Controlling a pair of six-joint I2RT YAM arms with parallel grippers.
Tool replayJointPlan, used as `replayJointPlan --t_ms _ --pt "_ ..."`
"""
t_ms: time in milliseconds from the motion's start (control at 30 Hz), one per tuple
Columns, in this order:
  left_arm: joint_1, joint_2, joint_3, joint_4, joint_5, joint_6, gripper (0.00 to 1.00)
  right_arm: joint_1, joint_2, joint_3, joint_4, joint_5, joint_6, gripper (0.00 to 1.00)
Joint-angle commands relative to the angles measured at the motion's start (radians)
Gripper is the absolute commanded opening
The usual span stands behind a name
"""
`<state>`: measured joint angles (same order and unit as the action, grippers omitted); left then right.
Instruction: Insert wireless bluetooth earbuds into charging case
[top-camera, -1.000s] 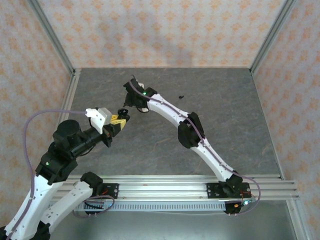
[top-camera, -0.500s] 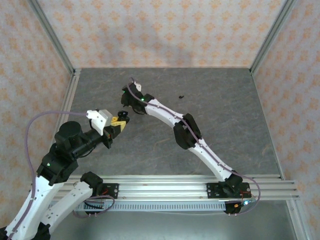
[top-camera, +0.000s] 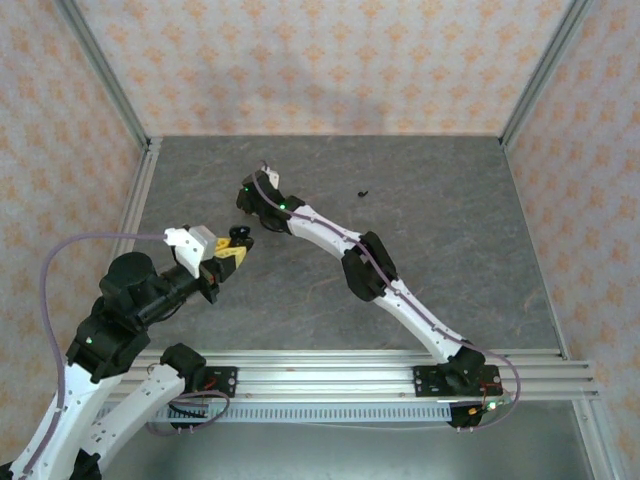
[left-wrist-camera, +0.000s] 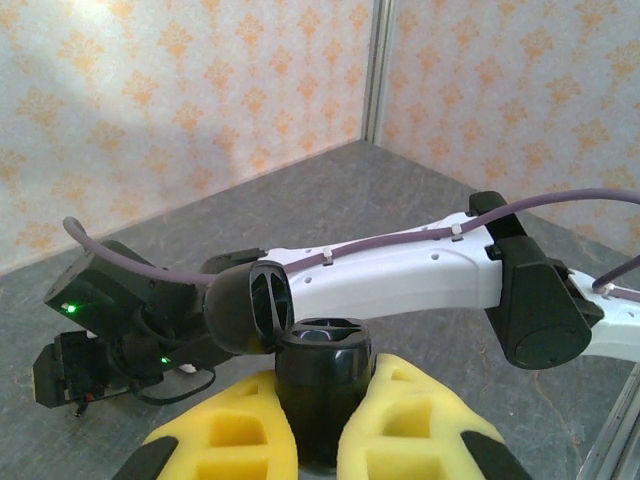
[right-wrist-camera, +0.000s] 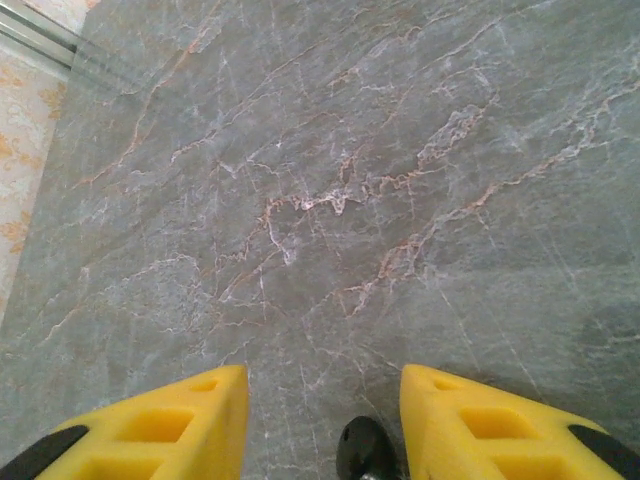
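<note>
1. The charging case (left-wrist-camera: 322, 390), black with its lid flipped open, is being clamped between the jaws of the left gripper (left-wrist-camera: 318, 430), over the left-centre of the counter (top-camera: 450, 250).
2. The right gripper (right-wrist-camera: 322, 400) is being held just beyond it, jaws apart, pointing down at the counter.
3. A small black piece (right-wrist-camera: 365, 450) is being seen between those jaws; whether it is gripped cannot be told.

A: Top view: bright, even, diffuse from overhead. No glare. Sharp throughout.
B: Agreed. Faint grey shadow patch on back wall (top-camera: 350, 105), only weak soft shadows beside arms (top-camera: 330, 235) on table (top-camera: 470, 230).
A: Left wrist: yellow fingers (left-wrist-camera: 230, 435) up close, soft, out of focus. Small highlights on glossy black charging case (left-wrist-camera: 322, 375). Green LED (left-wrist-camera: 70, 307) glowing, slightly blown out.
B: Wallpaper (left-wrist-camera: 180, 100) behind a bit soft too. Right wrist?
A: Table marble crisp mid-frame, yellow pads (right-wrist-camera: 165, 420) blurred at bottom edge. Dark shadow smudge lower right. Mild wide-angle stretch at corners.
</note>
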<state>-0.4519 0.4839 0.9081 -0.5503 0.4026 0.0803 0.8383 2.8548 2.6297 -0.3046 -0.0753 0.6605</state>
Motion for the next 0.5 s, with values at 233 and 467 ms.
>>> replayJointPlan --t_ms 233,467 --pt "-0.004 -0.052 0.013 -0.055 -0.035 0.005 0.00 0.057 0.036 0.014 -0.113 0.018 -0.080 0.34" --pt "-0.005 -0.123 0.007 -0.110 -0.062 0.005 0.00 0.060 -0.058 -0.092 -0.165 -0.012 -0.082 0.22"
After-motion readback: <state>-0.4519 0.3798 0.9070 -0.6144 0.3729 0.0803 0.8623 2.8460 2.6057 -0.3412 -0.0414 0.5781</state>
